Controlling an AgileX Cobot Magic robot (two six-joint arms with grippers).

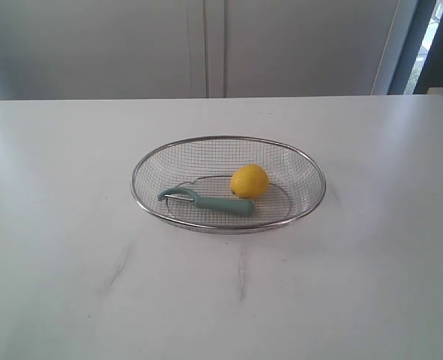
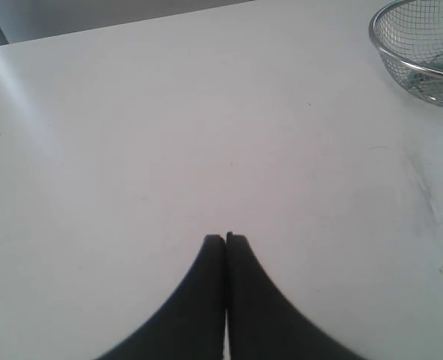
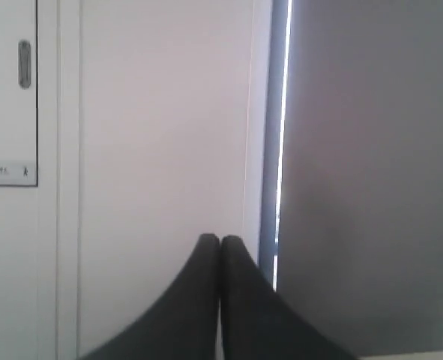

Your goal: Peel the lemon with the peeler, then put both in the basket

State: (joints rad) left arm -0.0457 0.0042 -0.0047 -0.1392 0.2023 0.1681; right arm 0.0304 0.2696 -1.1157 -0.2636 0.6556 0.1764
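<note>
Counts: one basket (image 1: 228,138), one lemon (image 1: 249,181), one peeler (image 1: 214,202), two grippers, one white table (image 1: 94,262).

Basket contents: the lemon and the peeler, both inside on the mesh floor. That makes two items in the single oval wire basket.

Left gripper (image 2: 226,238): the jaws are pressed together, tip against tip, with nothing between them. They hang low over bare tabletop (image 2: 169,135).

Basket from the left jaws: ahead of them and off to one side, well apart. Only a curved stretch of rim and mesh (image 2: 423,37) shows at the corner of the left wrist view. A trace of teal shows through the wire there, too small to make out.

Peeler: it lies flat in the half of the basket nearer the exterior camera. The metal blade head is toward the left and the teal handle runs rightward. The handle's end stops just beside the lemon; whether they touch I cannot tell.

Lemon: it rests right of the basket's middle, just behind the handle end of the peeler.

Right gripper (image 3: 220,238): the jaws are closed flush against each other and grip nothing. They face a pale cabinet door (image 3: 154,135) and a grey panel (image 3: 371,165) with a bright slit between.
</note>
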